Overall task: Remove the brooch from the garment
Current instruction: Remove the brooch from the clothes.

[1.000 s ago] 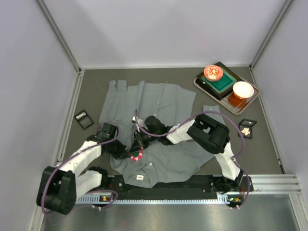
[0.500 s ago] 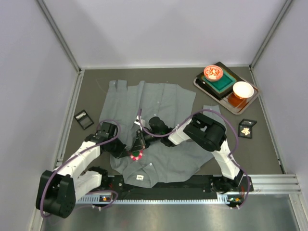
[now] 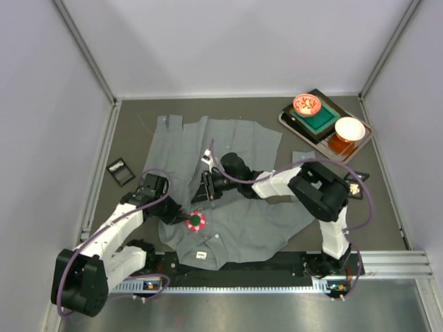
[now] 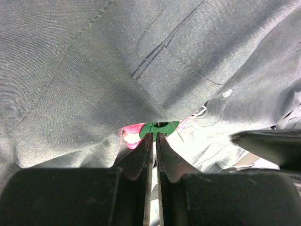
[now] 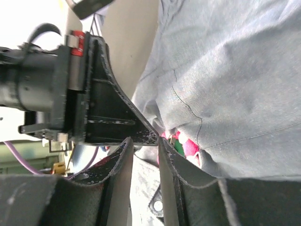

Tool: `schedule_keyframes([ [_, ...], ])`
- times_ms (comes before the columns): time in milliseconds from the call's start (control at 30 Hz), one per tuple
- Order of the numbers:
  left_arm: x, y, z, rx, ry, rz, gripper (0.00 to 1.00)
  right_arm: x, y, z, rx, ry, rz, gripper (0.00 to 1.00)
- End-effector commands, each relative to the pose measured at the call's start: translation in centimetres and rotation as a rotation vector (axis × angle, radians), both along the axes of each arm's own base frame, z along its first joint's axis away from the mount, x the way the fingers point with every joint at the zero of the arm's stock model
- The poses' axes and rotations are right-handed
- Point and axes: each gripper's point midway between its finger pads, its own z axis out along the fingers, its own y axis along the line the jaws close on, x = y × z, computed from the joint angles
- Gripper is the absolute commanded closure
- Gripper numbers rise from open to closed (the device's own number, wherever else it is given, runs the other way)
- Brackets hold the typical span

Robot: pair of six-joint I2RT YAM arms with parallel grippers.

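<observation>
The brooch, a pink rosette with a green centre, lies face up on the garment, on the lower left part of the shirt front, between the collar end nearest the arm bases and the sleeve side. The left wrist view shows it peeking from under a fold of grey cloth, just below a chest pocket and near a small pale button. The garment is spread flat over the middle of the dark table, collar toward the arm bases and hem toward the far wall. The left gripper points at the brooch from the left, its tips just short of the green centre; its fingers stand barely parted, a thin bright slit between them and nothing in it. The right gripper reaches in from the right and hangs just above the cloth beside the brooch, its jaws apart with a clear gap and nothing between them; the left gripper's black finger lies right at its tips. Well apart, at the far right corner, a tray carries a red-patterned bowl and a white bowl. A small black box sits left of the garment, and another black box sits to its right.
</observation>
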Motion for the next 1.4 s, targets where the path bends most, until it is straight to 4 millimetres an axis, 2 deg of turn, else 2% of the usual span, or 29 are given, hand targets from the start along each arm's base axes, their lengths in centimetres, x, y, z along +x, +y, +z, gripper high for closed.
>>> schedule_keyframes([
  [0, 2.1, -0.6, 2.0, -0.024, -0.083, 0.01, 0.88, 0.8, -1.2, 2.6, 0.005, -0.047, -0.027, 0.71],
  [133, 3.0, -0.6, 1.5, -0.005, -0.066, 0.01, 0.87, 0.5, -1.5, 2.1, 0.002, -0.047, -0.028, 0.71],
  [267, 2.9, -0.5, 1.2, 0.013, -0.025, -0.001, 0.88, 0.0, -1.8, 1.3, 0.011, -0.046, -0.012, 0.7],
  [367, 2.3, 0.8, 1.3, 0.078, -0.027, 0.011, 0.87, -0.3, -2.6, 0.7, -0.023, -0.104, -0.002, 0.58],
  [467, 2.6, 2.0, 2.0, 0.122, -0.082, 0.082, 0.87, -0.7, -3.3, 0.2, -0.055, -0.178, -0.003, 0.57],
  [533, 2.8, 1.6, 2.2, 0.08, -0.098, 0.116, 0.87, -1.7, -3.6, -0.8, -0.106, -0.167, 0.009, 0.57],
  [633, 2.6, 0.6, 1.3, 0.028, -0.061, 0.11, 0.92, -2.0, -4.4, -1.6, -0.173, -0.085, -0.076, 0.59],
  [733, 2.0, 1.0, -0.1, 0.074, 0.004, 0.074, 0.92, -2.7, -4.0, -1.4, -0.161, -0.016, -0.135, 0.59],
  [867, 2.0, 2.1, -1.7, 0.151, 0.053, 0.084, 0.93, -4.5, -2.8, -2.1, -0.161, 0.062, -0.138, 0.58],
  [933, 2.1, 2.2, -2.1, 0.159, 0.057, 0.091, 0.93, -4.6, -2.5, -1.3, -0.151, 0.038, -0.147, 0.57],
  [1000, 1.8, 2.4, -2.7, 0.168, 0.066, 0.095, 0.94, -4.1, -2.9, -1.4, -0.195, -0.012, -0.173, 0.55],
  [1033, 1.7, 2.5, -2.8, 0.17, 0.069, 0.099, 0.94, -3.7, -2.9, -0.6, -0.193, -0.046, -0.175, 0.54],
  [1133, 0.6, 2.8, -3.6, 0.177, 0.086, 0.108, 0.94, -4.0, -3.5, -1.3, -0.237, 0.011, -0.202, 0.5],
  [1200, 0.7, 2.7, -3.5, 0.16, 0.07, 0.113, 0.94, -3.8, -3.5, -2.1, -0.234, 0.04, -0.241, 0.48],
  [1267, 0.5, 2.7, -3.7, 0.158, 0.064, 0.117, 0.94, -4.1, -3.5, -3.5, -0.244, 0.102, -0.267, 0.48],
  [1367, 0.6, 2.5, -3.6, 0.145, 0.057, 0.107, 0.94, -4.2, -1.7, -3.0, -0.194, 0.11, -0.252, 0.48],
])
